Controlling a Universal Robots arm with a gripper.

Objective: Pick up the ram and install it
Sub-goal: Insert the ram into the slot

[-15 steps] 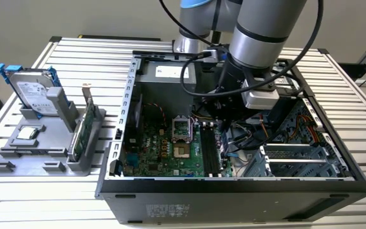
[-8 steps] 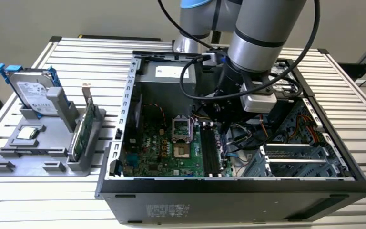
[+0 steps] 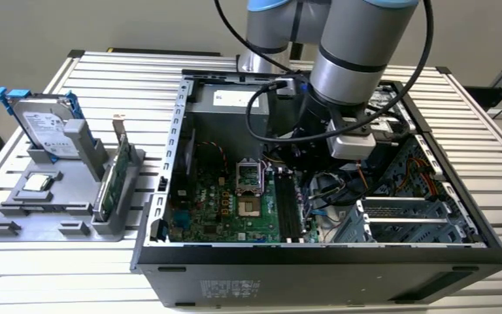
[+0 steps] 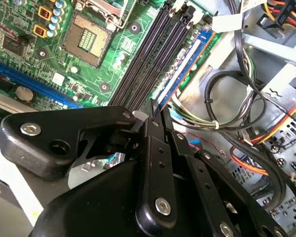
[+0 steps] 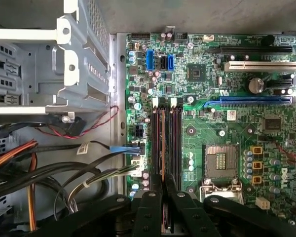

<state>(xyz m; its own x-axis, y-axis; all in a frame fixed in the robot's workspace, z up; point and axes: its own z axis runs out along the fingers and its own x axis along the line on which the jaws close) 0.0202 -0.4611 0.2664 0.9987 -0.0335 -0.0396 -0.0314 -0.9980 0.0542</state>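
Inside the open computer case (image 3: pixel 181 118), the tool (image 5: pixel 162 190) hangs low over the memory slots (image 5: pixel 167 140) of the green motherboard (image 5: pixel 237 133). Its black fingers (image 4: pixel 155 148) are drawn nearly together around the ram (image 5: pixel 163 143), a thin dark stick seen edge-on with an orange-lit rim, pinched between the tips and standing lengthwise along one slot. Whether the stick is fully seated cannot be told. In the first wrist view the bare processor socket (image 5: pixel 221 162) lies beside the slots, and a bundle of black cables (image 5: pixel 64 173) runs along the other side next to the grey drive cage (image 5: pixel 84 64). In the exterior view the arm (image 3: pixel 355 52) reaches down into the case from 12 o'clock. On the slatted surface (image 3: pixel 495 176), at 9 o'clock from the case, a grey holder (image 3: pixel 42 209) carries a hard drive with blue rails (image 3: pixel 46 124) and an upright green expansion card (image 3: pixel 116 173).
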